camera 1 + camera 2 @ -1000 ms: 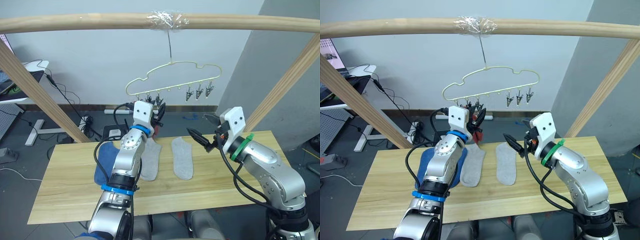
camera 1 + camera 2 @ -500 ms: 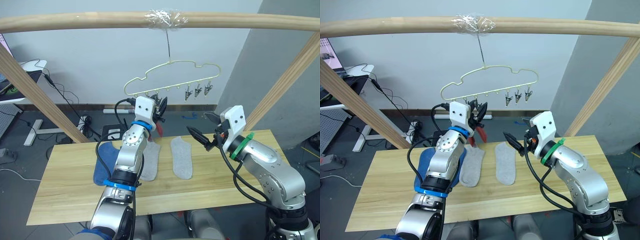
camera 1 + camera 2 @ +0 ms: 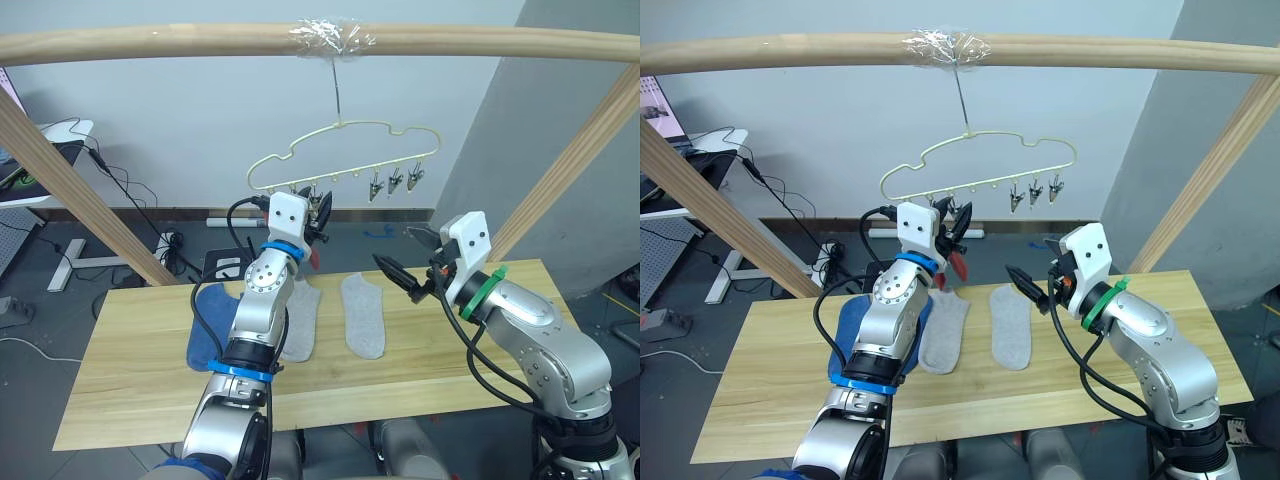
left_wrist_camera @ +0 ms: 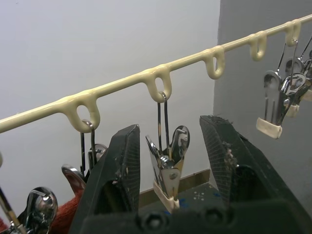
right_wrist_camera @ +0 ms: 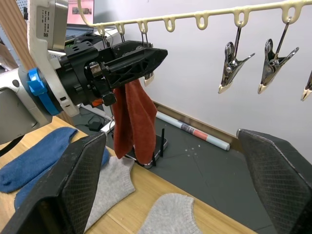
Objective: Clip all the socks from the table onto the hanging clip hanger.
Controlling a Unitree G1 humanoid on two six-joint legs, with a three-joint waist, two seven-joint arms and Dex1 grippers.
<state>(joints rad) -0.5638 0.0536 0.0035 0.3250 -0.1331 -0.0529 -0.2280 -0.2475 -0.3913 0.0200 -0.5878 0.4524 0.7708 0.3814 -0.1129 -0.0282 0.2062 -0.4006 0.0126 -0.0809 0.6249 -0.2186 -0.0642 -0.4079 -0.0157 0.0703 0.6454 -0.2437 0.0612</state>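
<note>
Rust-red sock [image 5: 134,119] hangs limp from clip hanger [image 5: 204,19].

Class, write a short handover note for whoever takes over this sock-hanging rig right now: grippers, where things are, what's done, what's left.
Left gripper: open, its fingers either side of a clip on the clip hanger.
Right gripper: open, empty, above the table.
Done: rust-red socks hang from the hanger; how many is unclear.
Left: two grey socks and the blue socks lie on the table.
</note>
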